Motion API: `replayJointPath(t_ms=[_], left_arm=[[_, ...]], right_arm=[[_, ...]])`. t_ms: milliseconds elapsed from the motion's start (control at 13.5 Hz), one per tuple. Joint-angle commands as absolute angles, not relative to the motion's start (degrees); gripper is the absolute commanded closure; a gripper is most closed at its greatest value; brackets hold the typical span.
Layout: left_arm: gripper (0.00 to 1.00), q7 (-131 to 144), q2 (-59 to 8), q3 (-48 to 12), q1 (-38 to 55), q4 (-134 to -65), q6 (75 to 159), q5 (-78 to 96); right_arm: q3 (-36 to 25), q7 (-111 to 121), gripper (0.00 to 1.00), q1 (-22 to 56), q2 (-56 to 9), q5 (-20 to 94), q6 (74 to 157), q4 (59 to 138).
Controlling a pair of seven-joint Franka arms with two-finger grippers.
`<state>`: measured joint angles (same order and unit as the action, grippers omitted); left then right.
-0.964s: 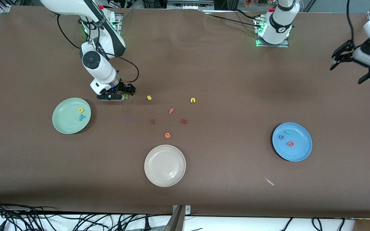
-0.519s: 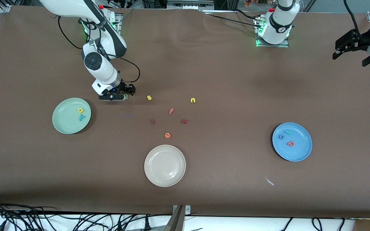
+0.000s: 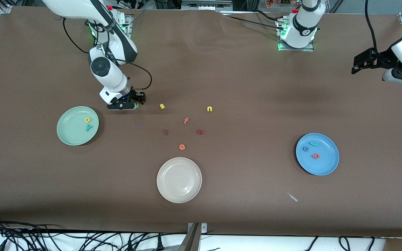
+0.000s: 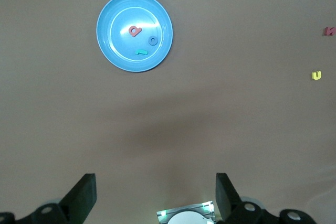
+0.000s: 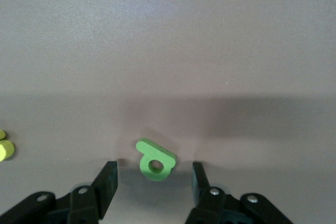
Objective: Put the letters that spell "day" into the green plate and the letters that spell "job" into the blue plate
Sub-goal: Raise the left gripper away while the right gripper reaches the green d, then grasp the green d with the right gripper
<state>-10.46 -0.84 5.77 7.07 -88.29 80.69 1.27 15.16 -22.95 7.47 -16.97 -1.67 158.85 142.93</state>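
While d (image 5: 155, 160) lies between right pincer (image 5: 153, 178) fingers, stem slanted, untouched | half-spread | left pincer (image 4: 155, 195) spread, idle aloft.

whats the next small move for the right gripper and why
Probably finish closing on the green d. The right gripper is down at the table with its fingers on either side of the d, not yet touching it. The green plate already holds the a and y, so the d is the last letter. The left gripper waits, open.
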Motion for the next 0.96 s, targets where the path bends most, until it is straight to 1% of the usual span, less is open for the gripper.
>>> replayJointPath(t_ms=[0, 222, 297, 445, 741, 816, 890], left_arm=[[0.0, -9.9, -2.5, 5.8, 7.6, -83.8, 78.2, 0.7], [0.0, -7.7, -2.5, 4.4, 7.8, -83.8, 78.2, 0.8], [0.0, -7.3, -2.4, 4.3, 7.8, -83.8, 78.2, 0.8], [0.0, -7.4, -2.5, 4.4, 7.8, -83.8, 78.3, 0.9], [0.0, -7.6, -2.5, 4.4, 7.9, -82.6, 78.3, 0.9], [0.0, -7.6, -2.5, 4.2, 8.0, -82.6, 78.3, 0.9], [0.0, -7.6, -2.5, 3.4, 8.0, -82.5, 78.4, 0.9]], right_arm=[[15.3, -21.7, 0.39, 6.9, -18.2, -1.9, 159.4, 141.9], [15.3, -21.7, 0.43, 6.9, -18.9, -1.9, 159.4, 141.3], [15.3, -21.7, 0.45, 6.9, -18.9, -2.0, 159.3, 141.3], [15.3, -21.5, 0.47, 6.9, -19.2, -2.0, 159.3, 141.3], [15.1, -20.6, 0.56, 6.9, -19.5, -2.0, 159.3, 141.3], [15.1, -20.6, 0.58, 6.9, -19.5, -2.0, 159.3, 141.3], [15.1, -20.6, 0.61, 6.9, -19.5, -2.0, 159.3, 141.3]])
